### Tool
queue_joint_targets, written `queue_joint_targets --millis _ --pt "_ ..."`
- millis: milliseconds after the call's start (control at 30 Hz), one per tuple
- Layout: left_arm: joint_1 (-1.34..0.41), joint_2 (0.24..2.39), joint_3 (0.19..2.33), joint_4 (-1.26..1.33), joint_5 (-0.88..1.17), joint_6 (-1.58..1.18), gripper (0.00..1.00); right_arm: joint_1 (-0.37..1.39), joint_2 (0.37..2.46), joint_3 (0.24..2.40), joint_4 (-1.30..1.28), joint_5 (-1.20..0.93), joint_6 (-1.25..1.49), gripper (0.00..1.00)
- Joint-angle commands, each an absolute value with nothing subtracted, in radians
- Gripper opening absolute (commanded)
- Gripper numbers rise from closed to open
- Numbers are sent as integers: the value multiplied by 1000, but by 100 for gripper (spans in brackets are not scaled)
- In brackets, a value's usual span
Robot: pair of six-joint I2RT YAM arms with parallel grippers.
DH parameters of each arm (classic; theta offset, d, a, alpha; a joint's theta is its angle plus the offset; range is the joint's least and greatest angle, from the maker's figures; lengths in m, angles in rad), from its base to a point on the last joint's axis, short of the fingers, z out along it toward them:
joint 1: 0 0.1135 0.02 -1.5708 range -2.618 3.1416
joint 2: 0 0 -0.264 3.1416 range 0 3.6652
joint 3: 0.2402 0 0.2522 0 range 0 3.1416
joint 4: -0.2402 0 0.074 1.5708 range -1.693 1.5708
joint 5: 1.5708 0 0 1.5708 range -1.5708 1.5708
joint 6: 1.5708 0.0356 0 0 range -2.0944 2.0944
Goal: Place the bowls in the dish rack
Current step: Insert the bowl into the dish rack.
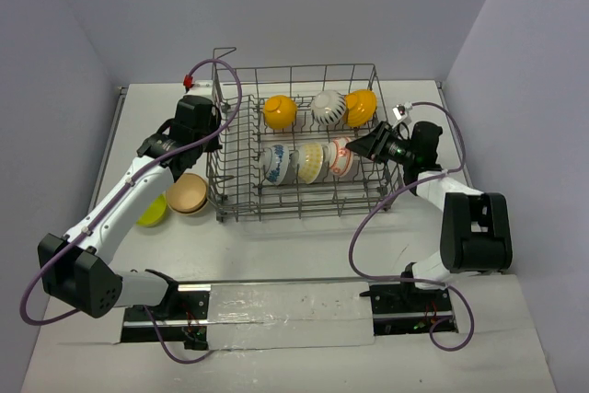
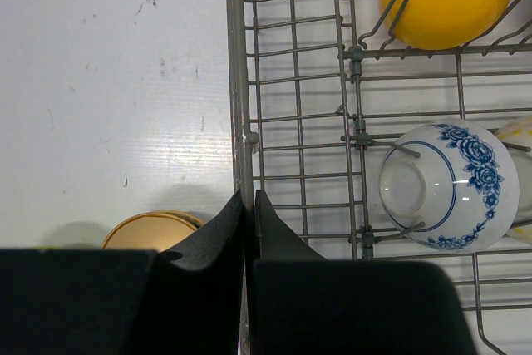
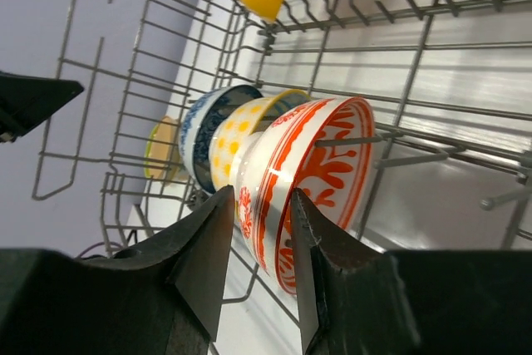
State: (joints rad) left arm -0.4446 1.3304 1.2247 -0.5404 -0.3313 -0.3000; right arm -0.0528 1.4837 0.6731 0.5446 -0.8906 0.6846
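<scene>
Status: six bowls stand in the rack. Upper row: orange bowl, striped bowl, second orange bowl. Lower row: blue-flowered bowl, yellow-dotted bowl, red-and-white bowl.

Right pincer: narrow, its fingers either side of the red-and-white bowl's wall. It looks to be letting go of that bowl, which sits on edge between the tines at the right end of the lower row.

Left pincer: nearly closed on the wire of the rack's left rim — you appear to be steadying the rack with it.

Left to do, by my reading: the tan bowl and the green bowl lie on the counter at centre left, just beside the rack's left wall, with the left arm over them.

In the way: the tines around the lower row are crowded, so free slots look to be mainly at the rack's left. Note the purple cable arcing over the rack's upper-left corner — watch it when you lift a bowl across that rim.
</scene>
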Motion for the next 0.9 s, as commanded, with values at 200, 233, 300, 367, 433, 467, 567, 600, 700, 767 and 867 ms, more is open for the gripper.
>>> queue_joint_targets --millis 200,233,300,367,433,467,567,600,700,767,867 --pt "-471 1356 1201 -575 -247 -268 8 -48 1397 770 318 -732 538 43" --pt "-469 1356 1201 -577 -247 -268 8 -49 1399 773 304 -726 532 43" --pt "-471 1356 1201 -577 -247 -268 8 -48 1399 773 302 -719 532 43" --pt "-471 1358 1200 -577 -247 -267 8 -43 1399 779 270 -692 512 43" --pt "-471 1359 1201 -578 -249 -267 8 -41 1397 784 256 -687 505 44" --pt "-471 1359 1200 -577 -249 -267 8 -38 1393 785 252 -683 502 44" --pt "-469 1364 1201 -577 -247 -262 8 -20 1355 808 178 -638 456 44" --pt "-469 1365 1201 -578 -247 -261 8 -5 1344 837 151 -594 442 44" --pt "-469 1368 1203 -580 -247 -255 8 56 1299 903 29 -490 388 45" --pt "-468 1368 1201 -577 -247 -247 7 84 1264 946 -46 -448 358 45" --pt "-466 1379 1206 -584 -259 -236 3 115 1226 983 -112 -390 328 45"
